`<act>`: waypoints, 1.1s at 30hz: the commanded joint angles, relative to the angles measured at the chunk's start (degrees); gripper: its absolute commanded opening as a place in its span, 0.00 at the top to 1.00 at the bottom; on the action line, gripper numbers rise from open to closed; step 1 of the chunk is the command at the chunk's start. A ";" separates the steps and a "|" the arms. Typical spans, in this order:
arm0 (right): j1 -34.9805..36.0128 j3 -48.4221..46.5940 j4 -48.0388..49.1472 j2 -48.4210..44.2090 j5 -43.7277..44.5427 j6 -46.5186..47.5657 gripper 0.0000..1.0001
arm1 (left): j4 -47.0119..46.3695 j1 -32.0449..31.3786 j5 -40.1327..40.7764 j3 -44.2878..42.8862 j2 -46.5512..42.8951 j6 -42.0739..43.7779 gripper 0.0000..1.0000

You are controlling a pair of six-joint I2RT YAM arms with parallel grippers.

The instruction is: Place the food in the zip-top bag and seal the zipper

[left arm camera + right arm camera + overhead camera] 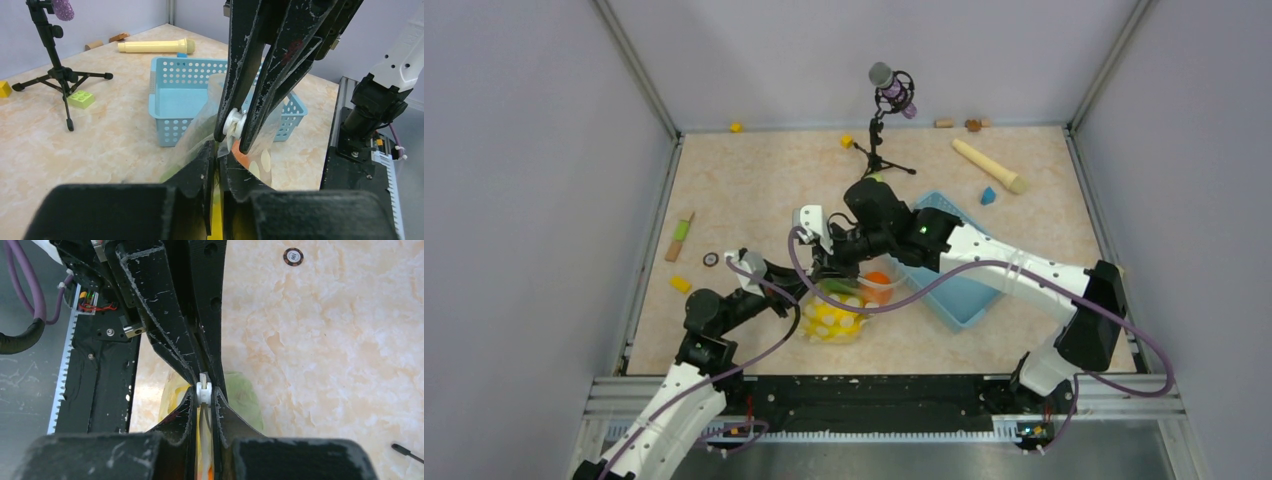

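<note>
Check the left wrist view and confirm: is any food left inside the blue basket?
No. The light blue basket shows only its bare floor, and the food visible sits in the clear bag in front of it.

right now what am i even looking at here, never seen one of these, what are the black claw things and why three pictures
These are two robot arms bolted to the near edge of a table. One picture looks down from above; the other two come from small cameras on each wrist, so the black claws filling them are the arms' own fingers.

In the overhead view the left gripper and right gripper meet over a clear zip-top bag with toy food inside, yellow and orange showing through. Both are shut on the bag's mouth: the left wrist view shows the right gripper's fingers pinching a small white zipper slider.

Also on the table: a light blue basket, a microphone on a tripod, a long beige cylinder and a few small coloured blocks.
</note>
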State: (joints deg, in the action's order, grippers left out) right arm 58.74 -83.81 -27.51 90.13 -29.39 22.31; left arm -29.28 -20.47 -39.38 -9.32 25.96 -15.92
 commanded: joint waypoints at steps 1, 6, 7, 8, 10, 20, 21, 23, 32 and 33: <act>0.64 -3.73 0.61 -1.29 1.95 -3.46 1.00 | -1.25 -0.05 -1.27 -2.45 -0.95 1.13 0.71; 0.64 -5.74 -2.16 0.42 0.64 -3.19 1.00 | -2.79 0.02 -3.21 -3.17 -0.62 1.83 0.41; 0.66 -6.29 -2.68 0.70 0.21 -2.92 1.00 | -2.90 -0.07 -3.14 -3.42 -0.21 2.15 0.41; 0.67 -6.58 -3.20 0.91 -0.17 -2.70 1.00 | -2.89 -0.04 -3.14 -3.76 0.39 2.47 0.41; 0.62 -7.09 -4.23 1.11 -1.20 -1.81 1.00 | -3.01 -0.04 -3.50 -4.54 1.79 3.25 0.44; 0.64 -9.33 -9.14 1.86 -1.36 1.27 1.00 | 1.21 -0.04 -10.67 -8.10 6.25 8.49 1.00; 0.67 -9.45 -9.85 1.81 -0.89 1.85 1.00 | 1.47 -0.02 -10.58 -7.92 6.17 8.73 1.00; 0.67 -9.68 -11.23 2.09 -0.30 3.30 1.00 | 1.30 -0.01 -10.13 -7.53 5.70 8.68 1.00; 0.64 -8.79 -16.27 2.53 9.90 4.87 1.00 | 1.05 -0.07 0.13 -5.80 4.21 5.91 1.00; 0.64 -8.74 -16.31 2.70 10.37 4.17 1.00 | 1.06 -0.04 -0.37 -5.79 3.95 6.09 1.00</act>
State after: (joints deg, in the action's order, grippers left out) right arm 59.09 -91.92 -39.38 92.53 -24.49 26.02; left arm -25.89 -20.73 -44.07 -14.63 31.22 -9.37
